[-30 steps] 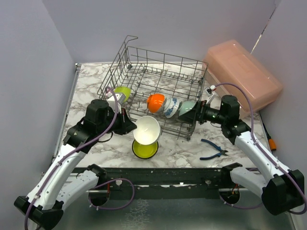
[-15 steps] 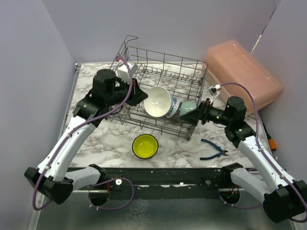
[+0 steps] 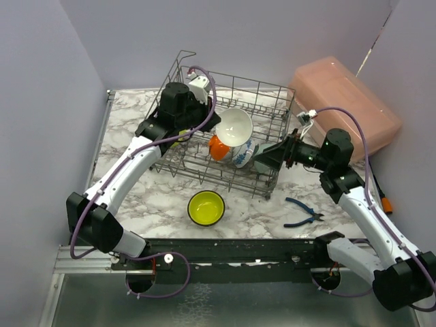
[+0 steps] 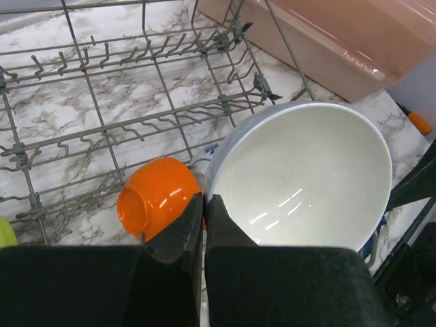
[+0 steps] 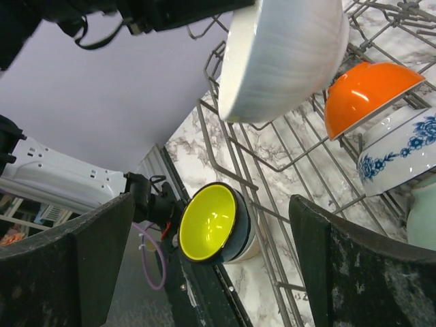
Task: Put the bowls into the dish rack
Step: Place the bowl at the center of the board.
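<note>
Marble-patterned table (image 3: 136, 197) fills the overhead view, walled in pale grey, with the dish rack (image 3: 267, 102) at the back and a pink box (image 3: 347, 109) to its right. The left gripper (image 3: 219, 128) hangs over the rack, its jaws pinching the rim of a white bowl (image 3: 235, 127) tilted above the orange bowl (image 3: 218, 148) and the blue-patterned bowl (image 3: 242, 154), both racked. A yellow-green bowl (image 3: 206, 208) waits on the table near the rack's front edge, with pliers (image 3: 303, 212) off to its right. The right gripper (image 3: 264, 159) sits at the rack's front right corner, jaws spread and empty.

The left wrist view shows the fingers (image 4: 184, 235) pressed together on the white bowl's rim, the orange bowl just beside it on the tines.

From the right wrist, the wide-apart fingers (image 5: 68, 272) frame the yellow-green bowl outside the wire; a mint bowl (image 5: 426, 218) peeks in at the edge.

This looks like a handover from the left gripper to the right. The next move calls for the right gripper to take the white bowl's rim, then the left letting go. No writing is legible.
</note>
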`<act>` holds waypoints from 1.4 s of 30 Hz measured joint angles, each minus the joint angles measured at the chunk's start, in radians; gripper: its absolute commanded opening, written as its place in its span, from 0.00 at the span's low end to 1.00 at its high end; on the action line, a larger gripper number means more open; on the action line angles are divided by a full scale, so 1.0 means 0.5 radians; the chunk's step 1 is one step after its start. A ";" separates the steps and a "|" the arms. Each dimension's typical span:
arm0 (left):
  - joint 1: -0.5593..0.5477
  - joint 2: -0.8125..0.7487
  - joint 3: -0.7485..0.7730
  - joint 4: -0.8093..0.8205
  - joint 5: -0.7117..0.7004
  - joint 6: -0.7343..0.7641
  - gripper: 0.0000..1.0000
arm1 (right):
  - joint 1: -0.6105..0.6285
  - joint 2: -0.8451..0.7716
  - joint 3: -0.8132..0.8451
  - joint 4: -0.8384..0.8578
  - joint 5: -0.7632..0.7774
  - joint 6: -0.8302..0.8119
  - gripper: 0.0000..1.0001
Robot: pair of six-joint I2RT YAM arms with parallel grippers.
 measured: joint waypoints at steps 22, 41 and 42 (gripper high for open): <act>0.019 -0.165 -0.761 0.809 0.302 -0.078 0.00 | 0.000 0.475 0.282 -0.082 -0.041 -0.092 1.00; 0.027 -0.260 -0.859 1.060 0.483 -0.156 0.00 | 0.039 0.653 0.336 -0.005 -0.235 -0.018 1.00; 0.027 -0.262 -0.861 1.058 0.472 -0.153 0.00 | 0.041 0.656 0.342 -0.027 -0.227 -0.040 1.00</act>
